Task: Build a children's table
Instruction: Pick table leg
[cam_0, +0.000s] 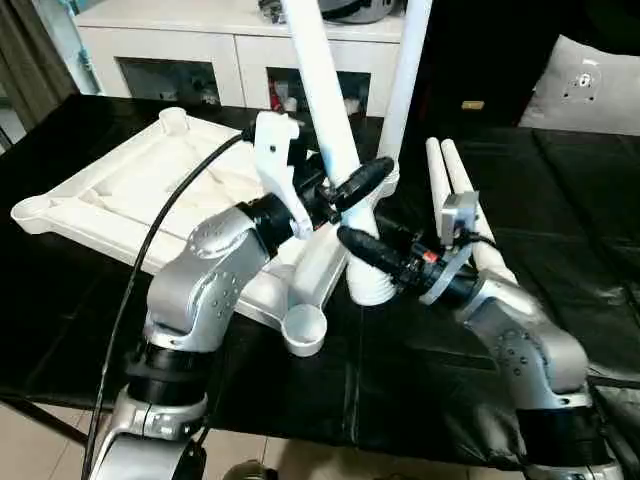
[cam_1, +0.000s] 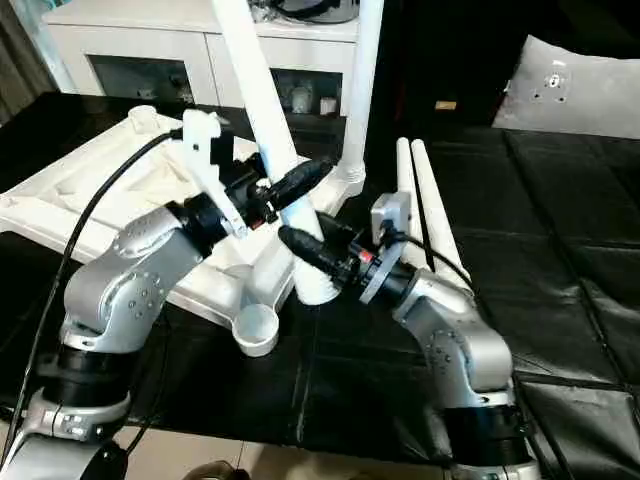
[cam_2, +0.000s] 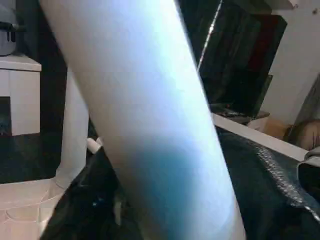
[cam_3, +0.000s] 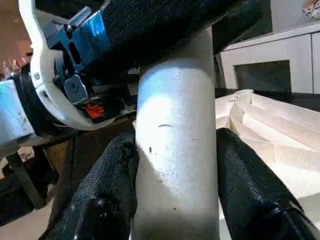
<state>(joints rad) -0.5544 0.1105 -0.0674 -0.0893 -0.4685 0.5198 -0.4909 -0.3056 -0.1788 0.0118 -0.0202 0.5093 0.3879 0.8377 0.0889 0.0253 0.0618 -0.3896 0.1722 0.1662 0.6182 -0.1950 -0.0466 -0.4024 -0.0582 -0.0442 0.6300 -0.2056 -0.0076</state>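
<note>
Table leg (cam_0: 335, 140) tilted, clamped between right gripper (cam_0: 352, 248) fingers, left gripper (cam_0: 350, 185) around it.

A: Head views sharp, even indoor light; soft sheen on black table cover (cam_0: 560, 200) at 3 o'clock.
B: Left wrist view: leg (cam_2: 150, 120) close-up, blurred, bluish shade.

Silver, rounded metal left forearm (cam_0: 205, 275) and right forearm (cam_0: 525, 345) with small dark screw heads, black joint bands, white plastic wrist brackets. Black cable (cam_0: 150, 250) loops along left arm.
</note>
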